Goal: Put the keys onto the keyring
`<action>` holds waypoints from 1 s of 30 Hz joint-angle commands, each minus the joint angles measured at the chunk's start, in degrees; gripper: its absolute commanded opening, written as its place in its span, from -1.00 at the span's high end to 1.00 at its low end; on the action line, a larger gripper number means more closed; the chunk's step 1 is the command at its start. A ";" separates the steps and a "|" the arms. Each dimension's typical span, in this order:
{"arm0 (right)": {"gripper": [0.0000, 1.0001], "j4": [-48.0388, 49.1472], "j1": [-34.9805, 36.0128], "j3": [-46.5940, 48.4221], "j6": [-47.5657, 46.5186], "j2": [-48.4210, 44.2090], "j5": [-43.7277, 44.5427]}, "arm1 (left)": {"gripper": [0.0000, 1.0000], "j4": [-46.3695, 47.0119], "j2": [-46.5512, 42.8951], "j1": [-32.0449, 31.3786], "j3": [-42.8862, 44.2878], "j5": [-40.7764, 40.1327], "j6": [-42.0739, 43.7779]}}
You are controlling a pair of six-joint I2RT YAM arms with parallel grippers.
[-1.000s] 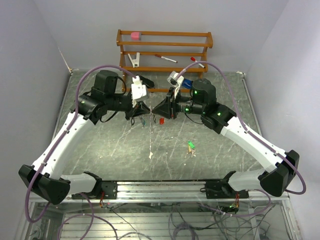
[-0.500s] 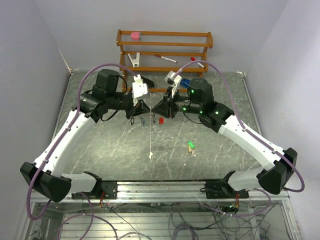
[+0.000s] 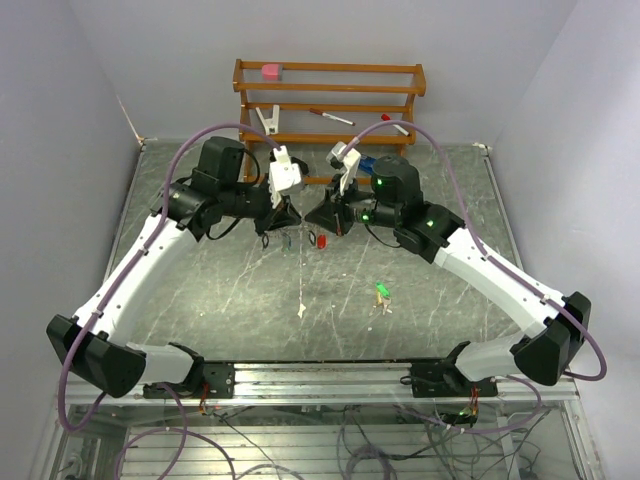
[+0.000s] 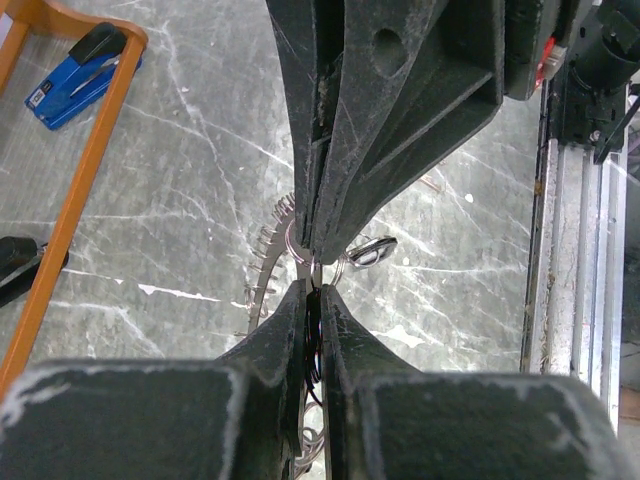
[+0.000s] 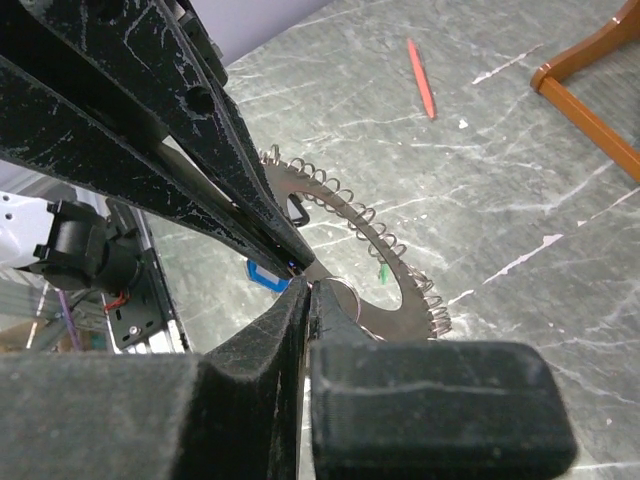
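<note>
Keyring (image 5: 352, 228) is held at the centre of the top view, where both arms meet tip to tip. The left gripper (image 4: 312, 292) is clenched on its thin wire. The right gripper (image 5: 306, 292) is fully clenched against the same spot; whether a key sits between its pads cannot be told. The red key (image 3: 322, 240) shows just below the tips, and the green key (image 3: 381, 291) lies well apart, lower right. Risks noted: a sideways push from the right tip may twist the wire or slip it from the left pinch; tips this close may collide; an unthreaded key would drop; the fringe of small wire coils may snag a finger.
</note>
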 commanded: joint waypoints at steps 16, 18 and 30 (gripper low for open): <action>0.91 -2.94 0.91 0.35 4.97 0.62 -0.53 | 0.86 8.54 -0.12 -0.39 2.44 -8.55 -3.43; 0.87 -2.73 0.99 0.19 5.36 0.64 -0.74 | 0.86 8.53 -0.16 -0.35 2.38 -8.73 -3.37; 0.75 -1.58 1.05 -1.09 6.04 -0.01 -0.39 | 0.86 8.84 -0.21 -0.33 3.00 -7.67 -3.96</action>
